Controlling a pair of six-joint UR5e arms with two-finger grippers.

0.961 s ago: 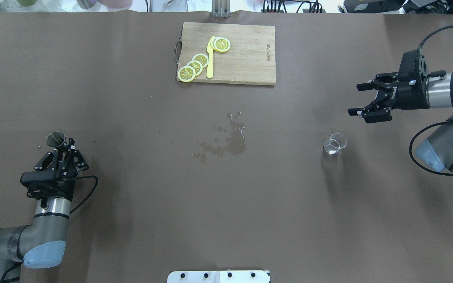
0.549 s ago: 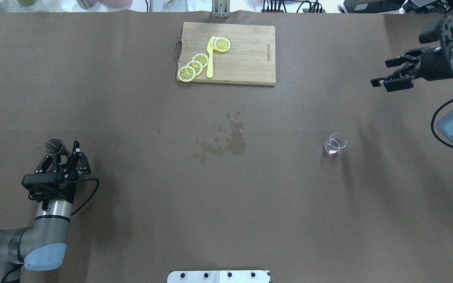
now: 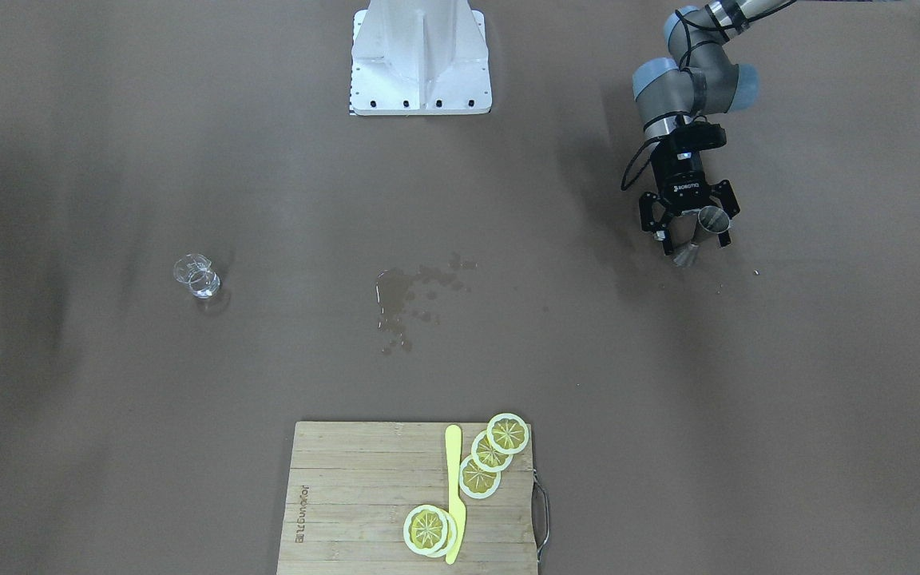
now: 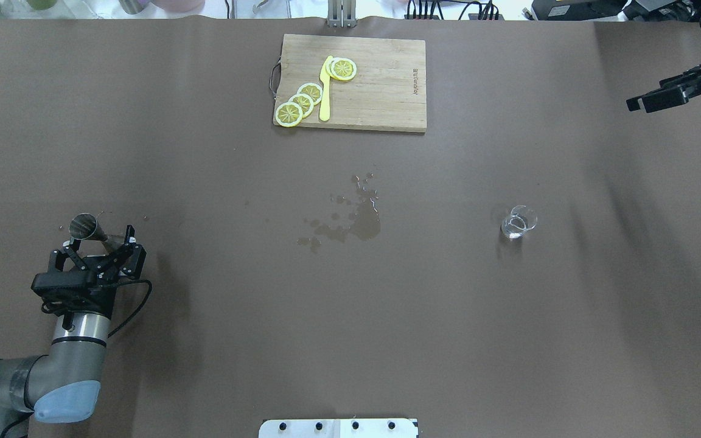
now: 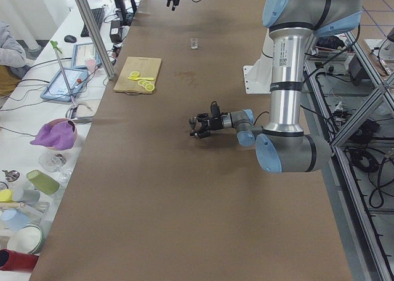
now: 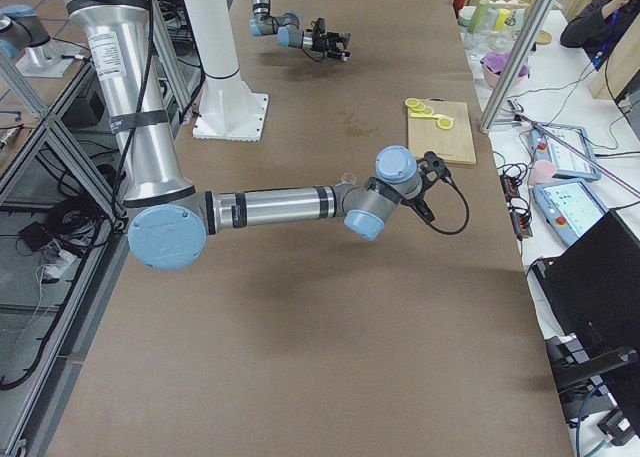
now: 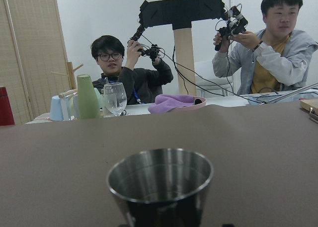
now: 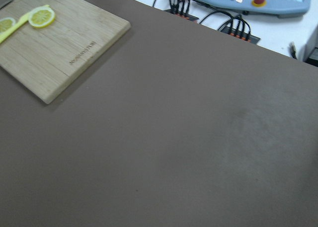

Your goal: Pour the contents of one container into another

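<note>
Steel is slick, so the cup (image 4: 83, 226) wants a level, even release. It stands upright near the left end of the table (image 4: 350, 316), just ahead of the left gripper (image 4: 100, 244). The jaws are spread wide and nothing is clamped; I cannot tell whether the cup's base sits between the fingertips or just beyond them. I judge the step to be letting go. Back straight away with the fingers open, so neither finger nudges the cup over. The puddle (image 4: 356, 222) mid-table suggests liquid slops easily, so withdraw slowly and leave the rim level. The small glass (image 4: 518, 222) is well apart on the right.

The left arm lies low, with the wrist level and the fingers pointing toward the far side. The right gripper (image 4: 661, 91) hangs over the far right corner, its fingers looking parted and empty.
</note>
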